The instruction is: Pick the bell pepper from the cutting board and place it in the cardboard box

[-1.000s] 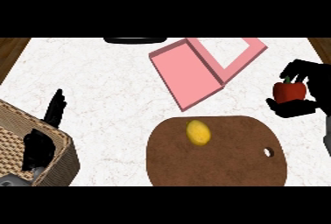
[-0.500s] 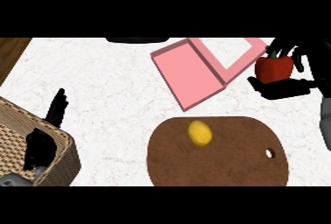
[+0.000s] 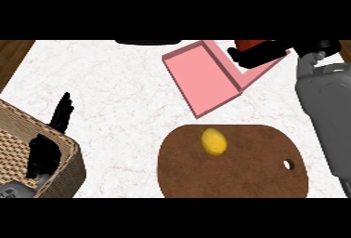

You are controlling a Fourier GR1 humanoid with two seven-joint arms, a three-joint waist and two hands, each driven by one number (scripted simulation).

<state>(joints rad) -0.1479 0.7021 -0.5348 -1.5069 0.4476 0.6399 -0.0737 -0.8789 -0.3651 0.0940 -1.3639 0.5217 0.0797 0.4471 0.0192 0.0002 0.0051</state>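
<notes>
1. Reaching to the far right of the white marble table (image 3: 116,83), my right hand (image 3: 264,52) hangs over the pink cardboard box (image 3: 205,79), its black fingers curled round the red bell pepper (image 3: 248,44).
2. Only the pepper's lower part shows, a red patch at the view's top edge; the rest is cut off or hidden inside my grip, just above the box's raised right wall.
3. My grey right forearm (image 3: 328,111) runs up the right edge of the view to that hand.
4. The pepper is well apart from the round brown cutting board (image 3: 254,172), which sits nearer to me at lower right.
5. On the board rests a yellow lemon-like fruit (image 3: 214,141), left of centre, with the board's small hanging hole near its right rim.
6. My left hand (image 3: 60,114) shows at the left, fingers straight and pointing up, resting beside a woven wicker basket (image 3: 65,158) at the lower-left corner.
7. Whether that hand touches the basket's rim I cannot tell; dark parts of it overlap the basket's inside.
8. A dark object (image 3: 147,42) sits at the table's far edge, cut off by the top of the view.
</notes>
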